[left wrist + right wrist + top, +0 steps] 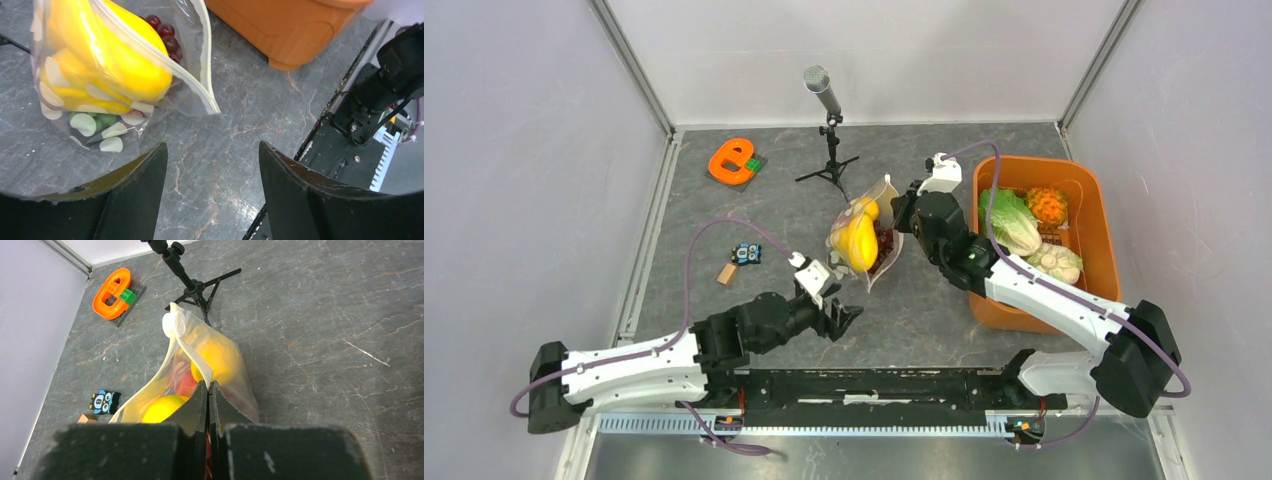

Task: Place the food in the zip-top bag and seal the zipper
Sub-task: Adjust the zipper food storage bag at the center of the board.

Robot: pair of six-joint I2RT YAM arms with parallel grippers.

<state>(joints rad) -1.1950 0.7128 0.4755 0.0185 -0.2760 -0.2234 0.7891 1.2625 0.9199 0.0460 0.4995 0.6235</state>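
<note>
- Starting at the left, the left gripper (212, 145) is seen open and empty, well above the table just beside the zip-top bag (864, 235) and not touching it.
- Some food is already inside the bag: several yellow fruits (115, 60), a dark grape bunch (167, 37) and something green (102, 120) at the bottom, which is hard to recognise behind the white dots.
- The zipper (204, 50) is judged as not yet sealed, because its 2 strips are seen apart and the mouth is gaping.
- The right gripper (208, 386) is closed, with the bag's mouth edge pinched between its fingers, so the bag stands upright near the middle of the table.
- In the orange tub (1094, 190) a lettuce (1009, 222), an orange cauliflower-like piece and 1 whitish piece (1056, 262) are lying, so the filling is judged unfinished.
- The near part of the tub is covered by the right arm, so more food there cannot be excluded.
</note>
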